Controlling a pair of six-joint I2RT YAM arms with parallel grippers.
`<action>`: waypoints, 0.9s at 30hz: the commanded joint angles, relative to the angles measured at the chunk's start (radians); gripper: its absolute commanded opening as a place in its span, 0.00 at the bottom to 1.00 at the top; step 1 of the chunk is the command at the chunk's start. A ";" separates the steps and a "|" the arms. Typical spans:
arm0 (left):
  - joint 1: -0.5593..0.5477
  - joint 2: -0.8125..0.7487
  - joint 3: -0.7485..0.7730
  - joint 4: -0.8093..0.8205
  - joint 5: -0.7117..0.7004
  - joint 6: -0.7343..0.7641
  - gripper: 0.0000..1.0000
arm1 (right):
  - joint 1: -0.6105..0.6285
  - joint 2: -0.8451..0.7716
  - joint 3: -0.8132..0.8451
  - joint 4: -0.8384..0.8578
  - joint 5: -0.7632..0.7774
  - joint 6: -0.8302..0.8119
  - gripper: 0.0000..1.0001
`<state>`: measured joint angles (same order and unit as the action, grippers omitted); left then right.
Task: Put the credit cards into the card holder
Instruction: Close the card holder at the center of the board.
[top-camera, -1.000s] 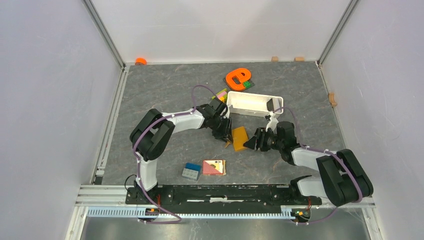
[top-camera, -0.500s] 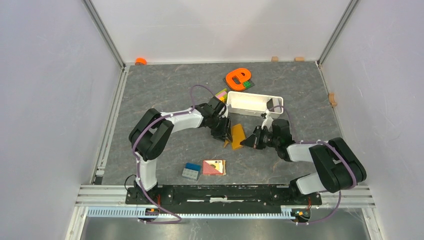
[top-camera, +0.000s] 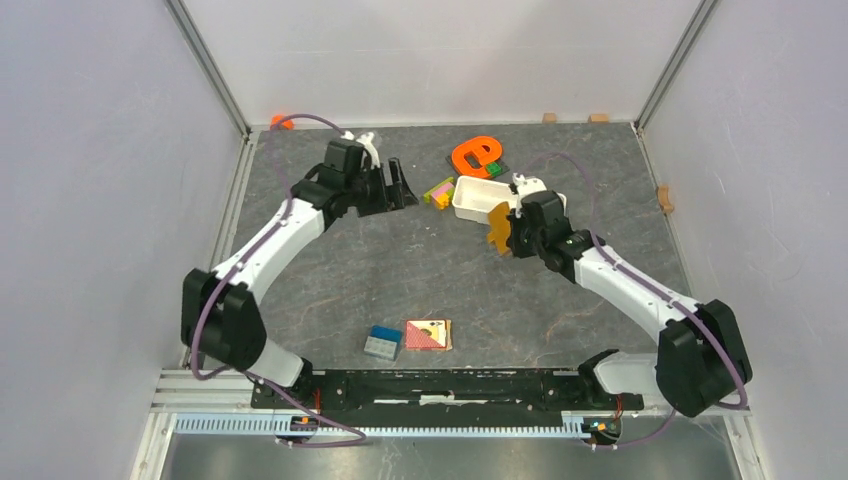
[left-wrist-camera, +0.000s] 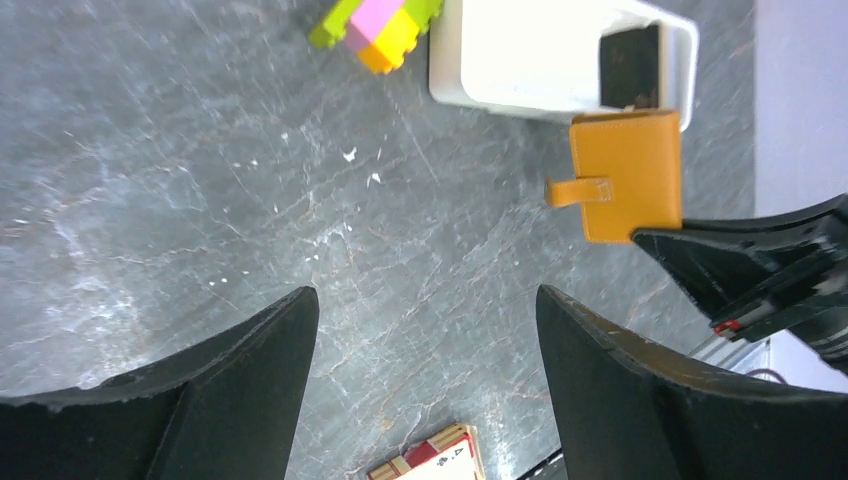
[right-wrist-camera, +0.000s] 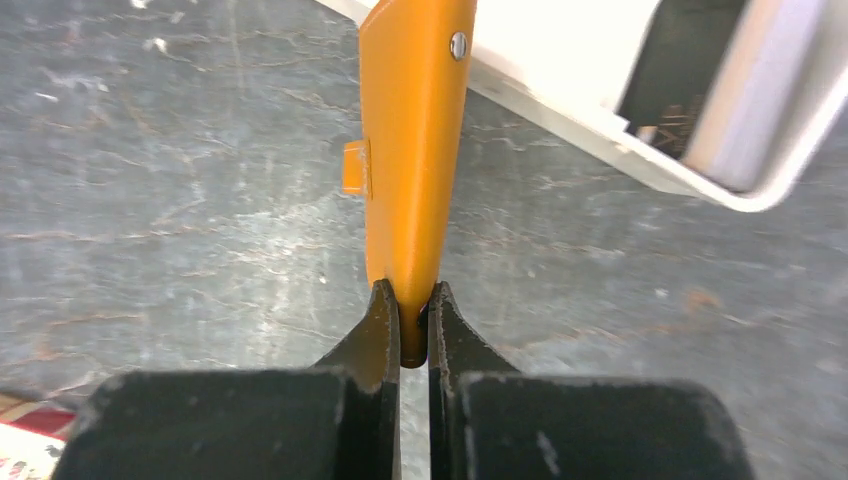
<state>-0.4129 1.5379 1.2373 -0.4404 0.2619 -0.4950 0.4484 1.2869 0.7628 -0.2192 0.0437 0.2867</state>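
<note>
The card holder (top-camera: 497, 228) is a tan-orange folded wallet with a small strap. It hangs edge-up above the table, close to the white tray (top-camera: 475, 212). My right gripper (top-camera: 513, 235) is shut on its lower edge. In the right wrist view the card holder (right-wrist-camera: 415, 150) stands upright between the fingers of the right gripper (right-wrist-camera: 412, 295). My left gripper (top-camera: 400, 185) is open and empty at the back left, well clear of the holder. The left wrist view shows the card holder (left-wrist-camera: 628, 175) beyond the left gripper (left-wrist-camera: 427, 295). The black item in the tray is most likely a credit card.
A black item (left-wrist-camera: 630, 65) sits in the tray's end. Coloured bricks (top-camera: 438, 190) lie left of the tray, and an orange letter shape (top-camera: 475, 155) lies behind it. A blue-and-grey block (top-camera: 382, 342) and a red-and-tan tile (top-camera: 428, 334) lie near the front rail.
The left gripper opened, let go of the card holder and swung away to the back left. The right gripper shut on the holder and carried it up toward the tray.
</note>
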 joint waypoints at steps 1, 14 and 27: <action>0.034 -0.088 0.022 -0.024 -0.030 0.053 0.87 | 0.125 0.041 0.164 -0.330 0.420 -0.109 0.00; 0.147 -0.138 0.016 -0.014 0.010 0.035 0.87 | 0.505 0.341 0.322 -0.584 0.807 0.120 0.00; 0.197 -0.149 0.018 -0.020 0.001 0.044 0.88 | 0.696 0.605 0.450 -0.629 0.797 0.285 0.17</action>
<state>-0.2344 1.4342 1.2396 -0.4702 0.2630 -0.4915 1.1286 1.8652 1.1820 -0.8394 0.8520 0.4969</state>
